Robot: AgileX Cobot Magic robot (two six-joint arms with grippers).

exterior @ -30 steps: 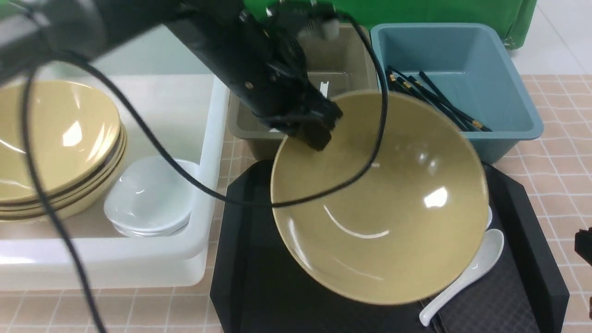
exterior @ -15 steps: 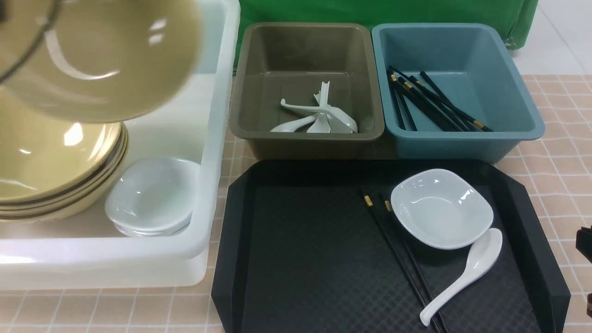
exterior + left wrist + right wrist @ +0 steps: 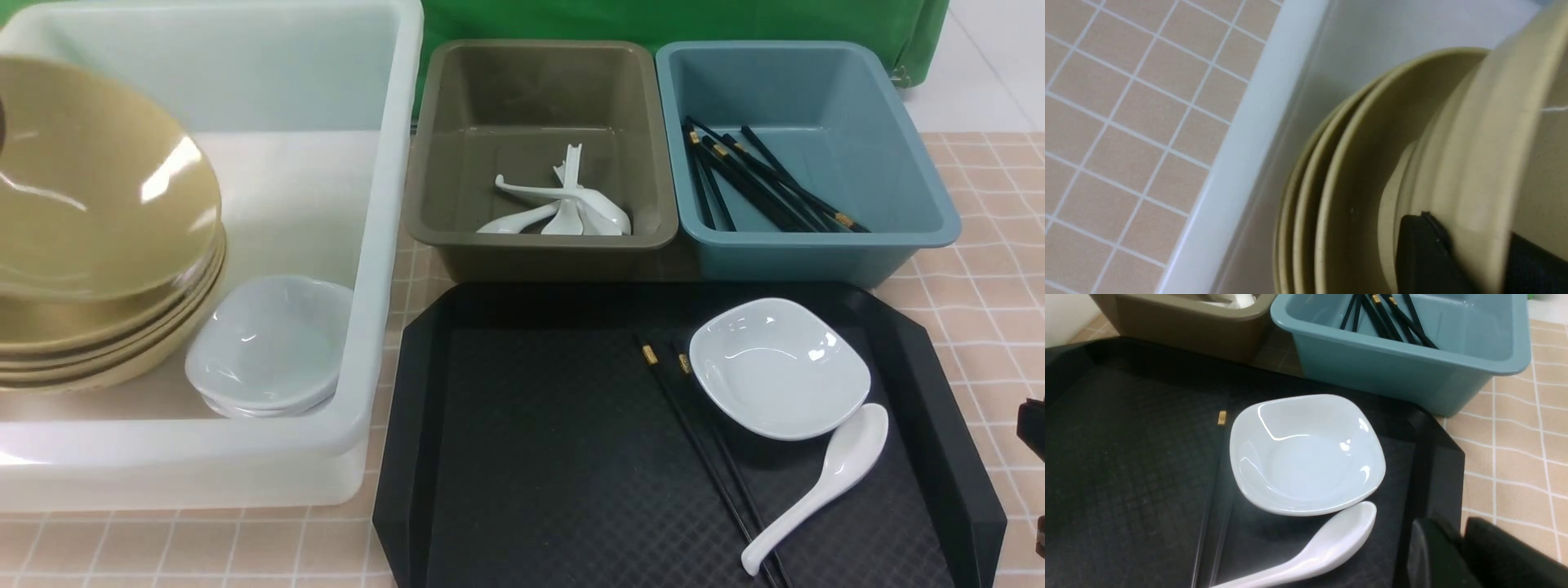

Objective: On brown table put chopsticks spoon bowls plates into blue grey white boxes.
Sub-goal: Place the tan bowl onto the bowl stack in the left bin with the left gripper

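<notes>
Along the near side, on the black textured tray [image 3: 506,457], a glossy white soup spoon [image 3: 853,445] lies with its handle over two thin black chopsticks with gold bands [image 3: 700,449]; just beyond its scoop sits a small white rounded-square dish [image 3: 780,367]. None of these has moved. Near and right, the right gripper [image 3: 1457,535] holds its fingertips narrowly together, with nothing seen between; whether they meet I cannot tell.

To the left, the large white tub [image 3: 326,441] shows the real change: a wide tan-yellow bowl [image 3: 98,188], over the tray a second ago, is now inside, tilted above a stack of matching bowls [image 3: 122,359]. The left gripper's dark fingers [image 3: 1425,245] straddle its wall; I cannot tell whether they grip or are letting go. White dishes [image 3: 269,343] nest beside the stack.

Farther off, the olive-grey box [image 3: 539,261] holds white spoons [image 3: 563,204] and the blue box [image 3: 784,261] black chopsticks [image 3: 759,184], both unchanged.

Bowl placing looks nearly done once this one settles; letting go while it tilts could make it slide. The dish, spoon and chopsticks on the tray would then remain.
</notes>
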